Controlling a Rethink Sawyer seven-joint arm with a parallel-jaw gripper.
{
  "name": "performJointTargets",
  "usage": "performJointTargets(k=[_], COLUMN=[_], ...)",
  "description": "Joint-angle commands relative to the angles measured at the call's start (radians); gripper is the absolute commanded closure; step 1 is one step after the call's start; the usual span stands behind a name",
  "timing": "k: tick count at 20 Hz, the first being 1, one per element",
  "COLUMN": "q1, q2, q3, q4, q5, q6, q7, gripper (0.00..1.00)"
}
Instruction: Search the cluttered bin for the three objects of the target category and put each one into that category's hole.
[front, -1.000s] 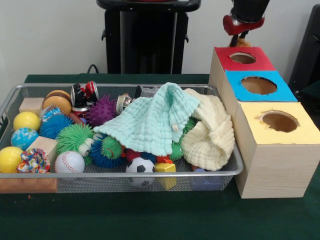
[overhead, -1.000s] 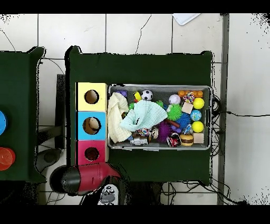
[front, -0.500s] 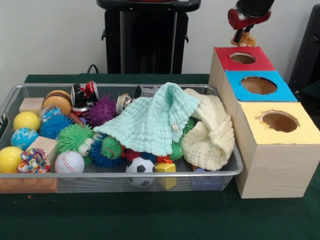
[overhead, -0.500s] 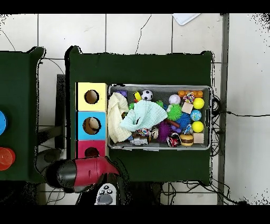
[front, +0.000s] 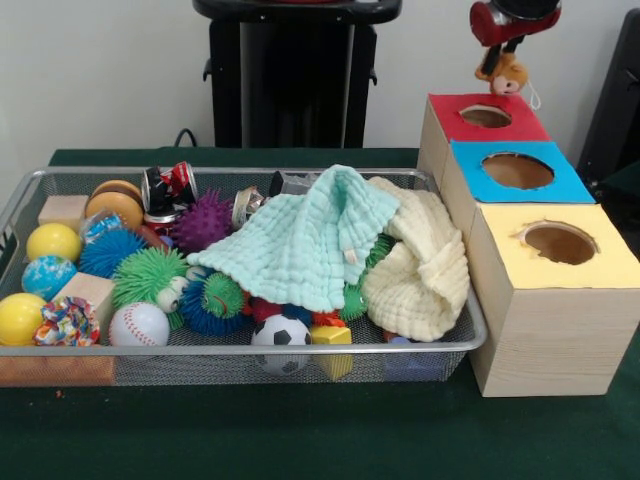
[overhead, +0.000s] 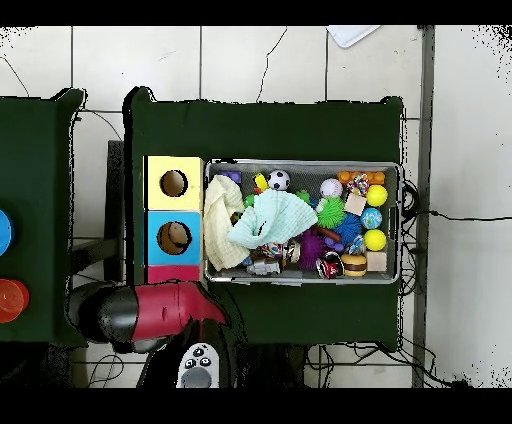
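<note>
My claw (front: 505, 50) has risen a little in the last second and now holds, closed, a small brown plush toy (front: 503, 72) above the red hole (front: 485, 116), so I judge the drop is near.

Even, fairly bright indoor light, soft shadows, no glare, slightly soft focus throughout.
</note>
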Motion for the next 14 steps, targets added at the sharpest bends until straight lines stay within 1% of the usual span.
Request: performJointTargets(k=[1, 7, 10, 11, 14], q1=[-0.044, -0.063, -0.072, -0.078, -0.103], q2=[0.067, 0.075, 0.084, 0.084, 0.087], q3=[0.01, 0.001, -0.006, -0.006, 0.002], q4=[-0.149, -0.178, -0.184, -0.182, -0.153], q5=[0.015, -0.024, -0.058, -0.069, -0.091], q6=[-0.118, -0.118, -0.116, -0.111, -0.14], q7=[0.205, 0.156, 0.122, 0.108, 0.082], gripper=[1.0, 1.0, 1.0, 1.0, 1.0])
